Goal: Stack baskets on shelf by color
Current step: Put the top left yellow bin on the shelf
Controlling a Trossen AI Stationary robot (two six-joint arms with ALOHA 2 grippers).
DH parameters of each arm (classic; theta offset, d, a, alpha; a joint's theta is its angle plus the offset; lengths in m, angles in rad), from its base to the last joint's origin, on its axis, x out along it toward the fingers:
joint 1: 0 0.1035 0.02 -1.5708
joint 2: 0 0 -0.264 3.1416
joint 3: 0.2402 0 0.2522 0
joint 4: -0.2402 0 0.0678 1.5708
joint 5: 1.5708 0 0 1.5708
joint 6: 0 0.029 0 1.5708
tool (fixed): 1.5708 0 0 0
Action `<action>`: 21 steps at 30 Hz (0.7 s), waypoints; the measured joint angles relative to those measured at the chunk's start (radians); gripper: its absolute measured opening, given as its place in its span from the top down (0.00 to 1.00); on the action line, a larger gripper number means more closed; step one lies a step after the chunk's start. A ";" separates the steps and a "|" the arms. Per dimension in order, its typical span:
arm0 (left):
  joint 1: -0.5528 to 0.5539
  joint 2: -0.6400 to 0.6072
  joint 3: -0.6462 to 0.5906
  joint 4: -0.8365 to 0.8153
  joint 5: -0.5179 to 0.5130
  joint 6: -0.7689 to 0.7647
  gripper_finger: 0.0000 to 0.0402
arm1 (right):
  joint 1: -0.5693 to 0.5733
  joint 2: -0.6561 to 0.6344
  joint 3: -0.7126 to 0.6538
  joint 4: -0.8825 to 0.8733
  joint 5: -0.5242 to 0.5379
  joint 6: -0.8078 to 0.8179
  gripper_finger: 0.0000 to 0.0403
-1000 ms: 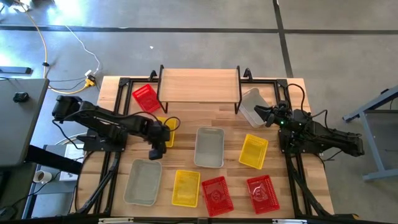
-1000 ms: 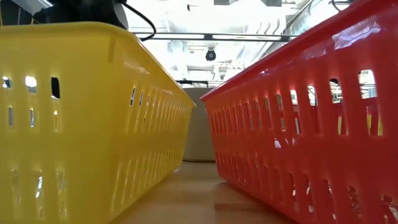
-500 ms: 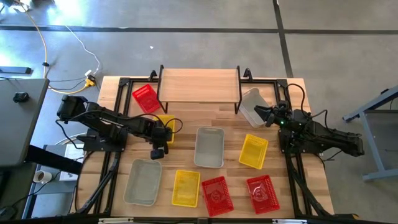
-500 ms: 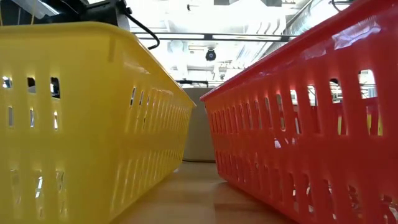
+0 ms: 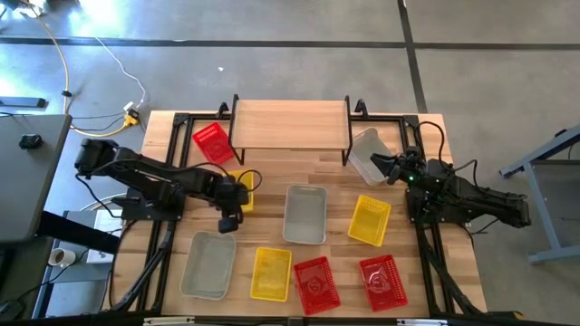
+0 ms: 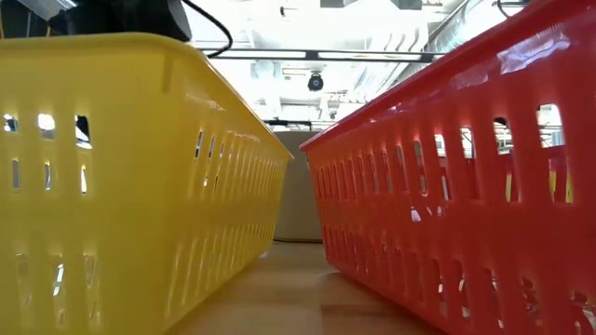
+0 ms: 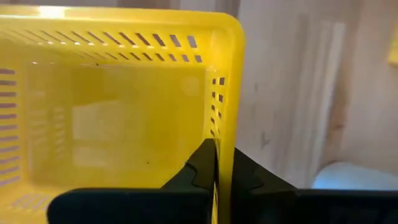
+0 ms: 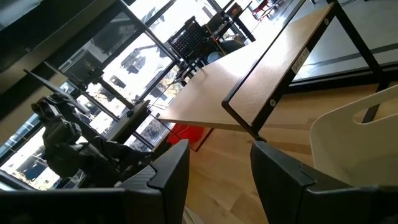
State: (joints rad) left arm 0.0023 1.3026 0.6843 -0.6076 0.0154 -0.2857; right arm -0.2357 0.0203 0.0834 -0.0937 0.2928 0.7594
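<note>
High view: the shelf (image 5: 291, 124) stands at the far edge of the table (image 5: 426, 272). A red basket (image 5: 212, 142) lies just beside the shelf's left legs, and a grey basket (image 5: 367, 154) sits tilted by its right legs. The left gripper (image 5: 237, 192) is over a yellow basket (image 5: 242, 188) in front of the shelf's left end. The right gripper (image 5: 379, 165) points at the tilted grey basket. On the open table lie a second grey basket (image 5: 305, 214) in the middle, a second yellow basket (image 5: 370, 220) to its right, and along the near edge a third grey basket (image 5: 207, 264), a third yellow basket (image 5: 271, 273) and two more red ones (image 5: 316, 284) (image 5: 382, 281).

Low view: a yellow basket wall (image 6: 140, 177) fills the left and a red basket wall (image 6: 456, 186) the right, with bare table between them.

Left wrist view: the left gripper (image 7: 216, 171) is pinching the yellow basket's (image 7: 112, 118) rim, its fingers pressed on either side of the wall.

Right wrist view: the right gripper (image 8: 219, 168) is spread, nothing between its fingers. Beyond it show the shelf (image 8: 273, 74), the grey basket's rim (image 8: 360, 134), and the left arm (image 8: 74, 143) farther off.
</note>
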 joint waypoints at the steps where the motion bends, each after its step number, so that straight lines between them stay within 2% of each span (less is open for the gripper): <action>1: -0.005 -0.009 0.008 -0.003 0.002 0.000 1.00 | 0.000 0.000 0.000 0.000 0.000 0.000 0.62; 10: -0.037 -0.046 0.139 -0.003 -0.029 0.016 1.00 | 0.000 0.000 0.000 -0.009 0.000 0.011 0.62; 21: -0.051 -0.046 0.309 -0.032 -0.059 0.136 1.00 | 0.000 0.000 0.000 -0.038 0.000 0.029 0.62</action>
State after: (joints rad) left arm -0.0487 1.2568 0.9937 -0.6392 -0.0434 -0.1501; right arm -0.2356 0.0204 0.0834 -0.1314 0.2928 0.7884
